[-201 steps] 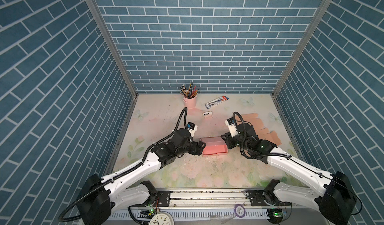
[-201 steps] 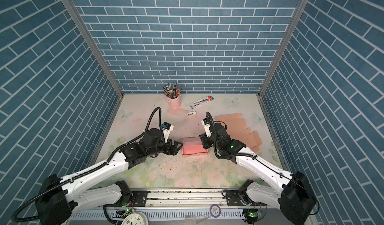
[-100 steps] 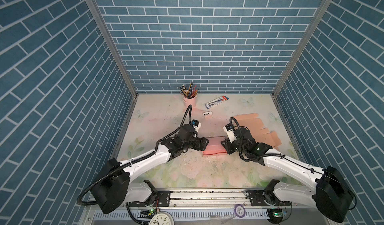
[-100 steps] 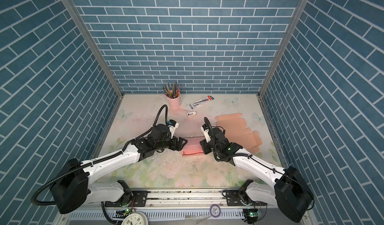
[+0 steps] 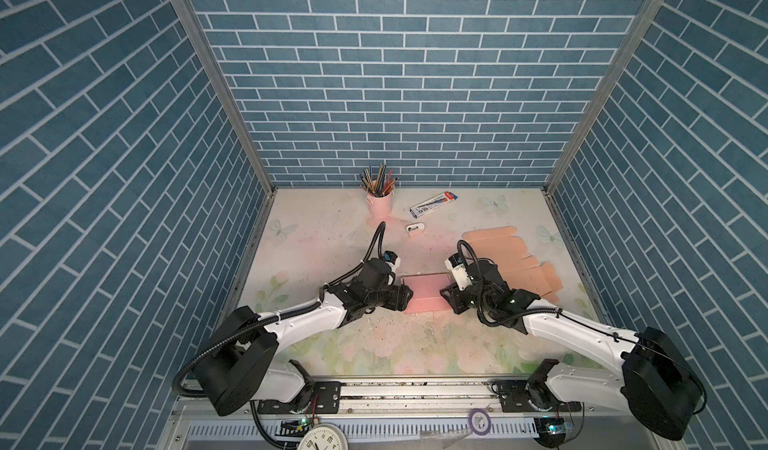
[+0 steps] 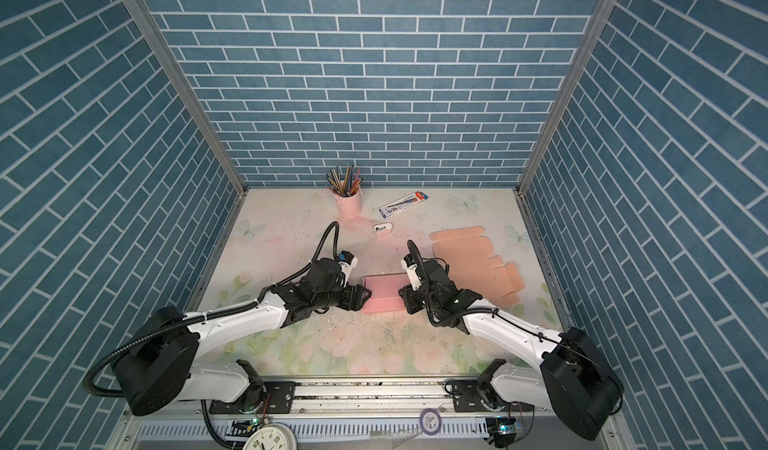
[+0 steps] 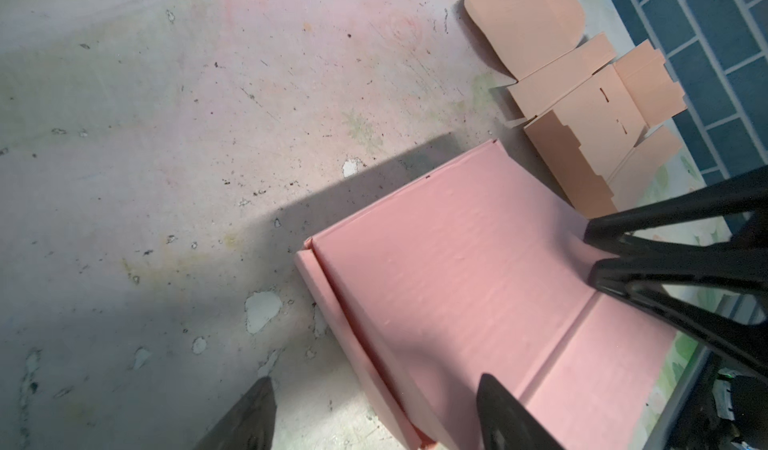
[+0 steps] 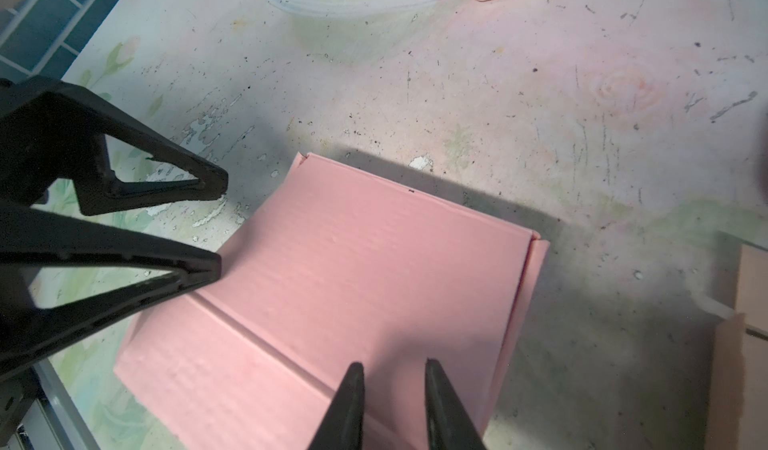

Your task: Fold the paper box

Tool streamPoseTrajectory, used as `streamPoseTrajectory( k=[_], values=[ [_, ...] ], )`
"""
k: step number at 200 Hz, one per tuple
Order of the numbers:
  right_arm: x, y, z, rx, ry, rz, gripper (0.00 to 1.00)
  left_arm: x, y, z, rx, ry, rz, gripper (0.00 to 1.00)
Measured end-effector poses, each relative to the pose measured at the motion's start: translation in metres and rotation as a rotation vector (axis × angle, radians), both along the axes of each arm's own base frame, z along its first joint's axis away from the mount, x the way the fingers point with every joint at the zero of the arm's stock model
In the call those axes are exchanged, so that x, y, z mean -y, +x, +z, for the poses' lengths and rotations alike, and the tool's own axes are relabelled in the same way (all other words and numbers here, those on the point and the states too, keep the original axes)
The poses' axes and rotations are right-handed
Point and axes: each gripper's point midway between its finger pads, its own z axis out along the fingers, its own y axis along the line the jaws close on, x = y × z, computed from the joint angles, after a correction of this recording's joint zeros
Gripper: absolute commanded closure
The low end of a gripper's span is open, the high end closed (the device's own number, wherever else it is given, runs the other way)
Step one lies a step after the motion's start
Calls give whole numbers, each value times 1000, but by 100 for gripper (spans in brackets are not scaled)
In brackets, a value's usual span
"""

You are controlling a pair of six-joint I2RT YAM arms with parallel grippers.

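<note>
So, we're looking at the pink corrugated cardboard box [image 5: 424,292] sitting lid-up on the floral table mat [image 5: 324,235], right in the middle between both arms. We're seeing the left gripper [image 7: 374,381] hanging wide open, straddling the box's left side wall: one fingertip is sitting over the lid, the other over bare mat. The right gripper [image 8: 392,364] is hovering at the opposite edge, jaws just a sliver apart, and we're honestly not managing to tell whether it's pinching cardboard. Flat peach cardboard blanks [image 5: 511,260] are lying near the box's right side, and a pink cup of pencils [image 5: 380,204] is standing well back by the wall.
</note>
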Motion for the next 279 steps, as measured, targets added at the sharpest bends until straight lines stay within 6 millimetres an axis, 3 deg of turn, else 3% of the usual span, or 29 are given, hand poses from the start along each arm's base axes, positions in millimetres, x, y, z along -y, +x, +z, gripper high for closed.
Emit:
streamPoseTrajectory(
  k=[104, 187, 279],
  values=[
    [13, -4, -20, -39, -40, -53, 73, -2, -2, -21, -21, 15, 3, 35],
    [19, -3, -34, -54, -95, -87, 73, -1, -2, -27, -27, 18, 5, 40],
    [18, -6, -31, -34, -139, -93, 71, -1, -1, -31, -28, 20, 5, 42]
  ],
)
